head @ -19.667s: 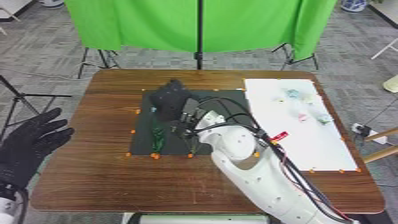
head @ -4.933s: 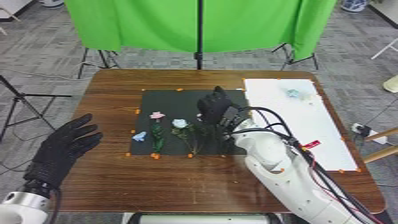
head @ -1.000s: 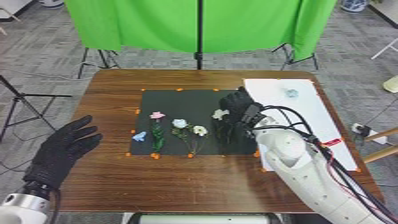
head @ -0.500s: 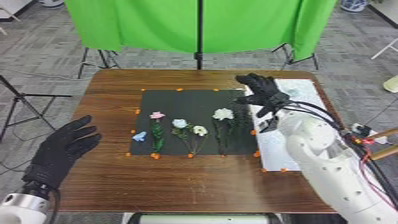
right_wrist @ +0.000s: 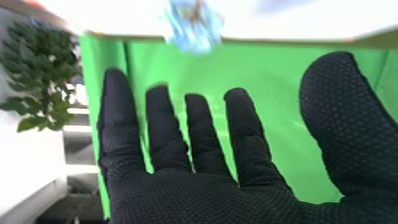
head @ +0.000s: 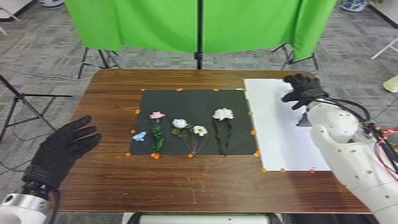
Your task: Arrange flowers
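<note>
1. Brown table [head: 107, 175]: carries both sheets.
2. Green backdrop [head: 249, 25]: behind the table's far edge.
3. White sheet [head: 277, 145]: right side of the table.
4. Black sheet [head: 178, 102]: just left of the white one.
5. My right hand [head: 305, 90]: at the white sheet's far end. Wrist view has it wide open, fingers straight, thumb spread, holding nothing.
6. My left hand [head: 67, 145]: by the table's left edge, open and relaxed, empty.
7. Flowers on black, left to right: small blue flower [head: 139, 136], pink flower [head: 157, 115], pale blue-white flower [head: 179, 123], small white flower [head: 200, 130], big white flower [head: 223, 114]. Big white one lies well apart from the blue.
8. Light blue flower [right_wrist: 194, 27]: against white, beyond my right fingertips, blurred.
9. Orange tabs [head: 190, 155]: along sheet edges.
</note>
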Robot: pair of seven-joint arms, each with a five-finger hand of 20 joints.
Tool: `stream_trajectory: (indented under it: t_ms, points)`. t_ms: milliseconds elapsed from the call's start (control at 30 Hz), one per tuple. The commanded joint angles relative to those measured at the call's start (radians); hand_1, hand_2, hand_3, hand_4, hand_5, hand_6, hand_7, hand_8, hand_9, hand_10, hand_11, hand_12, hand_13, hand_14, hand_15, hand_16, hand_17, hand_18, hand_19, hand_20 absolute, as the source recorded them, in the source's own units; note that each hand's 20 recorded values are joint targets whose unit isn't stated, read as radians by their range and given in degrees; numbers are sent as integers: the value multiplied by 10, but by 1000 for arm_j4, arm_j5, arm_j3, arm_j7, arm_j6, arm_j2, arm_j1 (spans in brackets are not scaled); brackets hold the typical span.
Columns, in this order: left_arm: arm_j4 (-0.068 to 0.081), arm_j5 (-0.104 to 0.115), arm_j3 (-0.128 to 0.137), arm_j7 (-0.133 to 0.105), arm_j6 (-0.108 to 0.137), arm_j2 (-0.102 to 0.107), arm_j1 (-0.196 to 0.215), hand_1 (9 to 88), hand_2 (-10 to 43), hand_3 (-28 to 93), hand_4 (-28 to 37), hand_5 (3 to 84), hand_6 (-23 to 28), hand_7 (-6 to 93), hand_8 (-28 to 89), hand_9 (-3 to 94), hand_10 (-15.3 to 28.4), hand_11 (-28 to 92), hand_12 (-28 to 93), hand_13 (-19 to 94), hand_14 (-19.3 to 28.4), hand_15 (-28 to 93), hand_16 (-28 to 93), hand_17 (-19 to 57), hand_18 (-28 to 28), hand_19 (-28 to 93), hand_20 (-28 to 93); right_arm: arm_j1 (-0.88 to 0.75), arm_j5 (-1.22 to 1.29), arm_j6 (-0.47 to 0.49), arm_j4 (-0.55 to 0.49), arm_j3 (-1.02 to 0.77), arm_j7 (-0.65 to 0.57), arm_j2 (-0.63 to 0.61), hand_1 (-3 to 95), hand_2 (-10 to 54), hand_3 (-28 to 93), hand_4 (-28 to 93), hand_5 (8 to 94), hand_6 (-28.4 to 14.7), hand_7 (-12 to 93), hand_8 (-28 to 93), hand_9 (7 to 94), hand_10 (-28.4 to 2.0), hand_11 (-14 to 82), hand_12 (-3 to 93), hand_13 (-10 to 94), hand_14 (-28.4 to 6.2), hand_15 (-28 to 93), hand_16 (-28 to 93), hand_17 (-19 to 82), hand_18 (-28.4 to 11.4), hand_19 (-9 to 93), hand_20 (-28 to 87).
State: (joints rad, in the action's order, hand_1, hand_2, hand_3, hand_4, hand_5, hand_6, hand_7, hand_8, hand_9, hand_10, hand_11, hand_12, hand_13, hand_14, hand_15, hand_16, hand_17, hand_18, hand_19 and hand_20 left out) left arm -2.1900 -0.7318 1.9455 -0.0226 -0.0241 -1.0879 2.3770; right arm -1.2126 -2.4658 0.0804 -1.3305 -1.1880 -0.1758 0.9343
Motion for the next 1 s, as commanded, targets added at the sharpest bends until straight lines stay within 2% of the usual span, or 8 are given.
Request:
stream_trajectory:
  t_ms: [33, 200, 267, 367, 433, 500, 800, 1000]
  points:
    - [6, -2, -2, 7, -1, -10, 9, 268, 1, 722, -234, 352, 26, 278, -132, 307, 130, 318, 144, 260, 152, 444, -9, -50, 225, 501, 88, 21, 74, 84, 34, 2, -54, 26, 295, -60, 892, -283, 245, -47, 336, -222, 255, -109, 284, 199, 356, -83, 237, 195, 158, -200, 534, 135]
    - [4, -2, -1, 4, 1, -9, 15, 268, 1, 721, -234, 351, 26, 278, -132, 308, 131, 318, 144, 259, 152, 444, -9, -51, 225, 503, 88, 26, 55, 19, 58, 22, -48, 27, 348, 8, 877, -281, 275, -56, 350, -236, 303, -111, 378, 177, 432, -67, 393, 116, 214, -177, 603, 140]
    - [4, -1, -1, 6, 2, -8, 14, 269, 1, 721, -234, 351, 26, 277, -132, 308, 130, 318, 144, 260, 152, 444, -10, -51, 225, 502, 88, 23, 45, -34, 63, 34, -28, 23, 421, 7, 834, -282, 362, -47, 389, -254, 391, -108, 443, 190, 543, -40, 459, 171, 299, -143, 687, 164]
    - [5, 0, -1, 5, 4, -9, 15, 269, 2, 721, -234, 351, 26, 277, -132, 307, 130, 318, 144, 259, 152, 444, -9, -50, 225, 503, 88, 5, 51, -39, 47, 28, 1, 17, 530, -22, 784, -283, 516, -33, 516, -193, 618, -69, 326, 363, 716, -10, 463, 277, 411, -125, 770, 231]
    - [4, 0, -1, 6, 2, -10, 16, 269, 2, 720, -235, 351, 26, 278, -131, 308, 130, 317, 144, 260, 152, 445, -9, -50, 225, 503, 87, -13, 57, -39, 30, 17, 19, 16, 568, -69, 796, -283, 636, -25, 494, -161, 742, -59, 247, 414, 781, 1, 438, 325, 447, -118, 834, 221]
    - [3, -1, -1, 3, 1, -11, 17, 269, 3, 720, -235, 350, 26, 279, -131, 308, 130, 318, 144, 260, 152, 445, -10, -50, 225, 503, 87, -35, 62, -66, 5, 13, 37, 6, 578, -91, 821, -283, 710, -24, 453, -149, 802, -62, 208, 432, 819, 4, 415, 360, 463, -116, 888, 188]
    - [0, -7, 4, 5, -8, -19, 13, 269, 4, 720, -234, 351, 26, 278, -132, 308, 131, 318, 144, 260, 152, 445, -10, -50, 225, 503, 86, -282, 140, -177, -334, -88, 149, -32, 569, -95, 855, -283, 732, -30, 449, -152, 821, -68, 200, 439, 827, 2, 421, 377, 459, -124, 920, 181]
    - [1, -5, 5, 6, -9, -17, 13, 270, 5, 719, -233, 351, 27, 279, -132, 308, 131, 318, 144, 260, 152, 446, -10, -51, 225, 503, 86, -413, 74, -91, -475, -111, 269, -17, 565, -95, 858, -283, 728, -30, 460, -154, 819, -71, 212, 450, 823, 1, 431, 378, 451, -130, 921, 192]
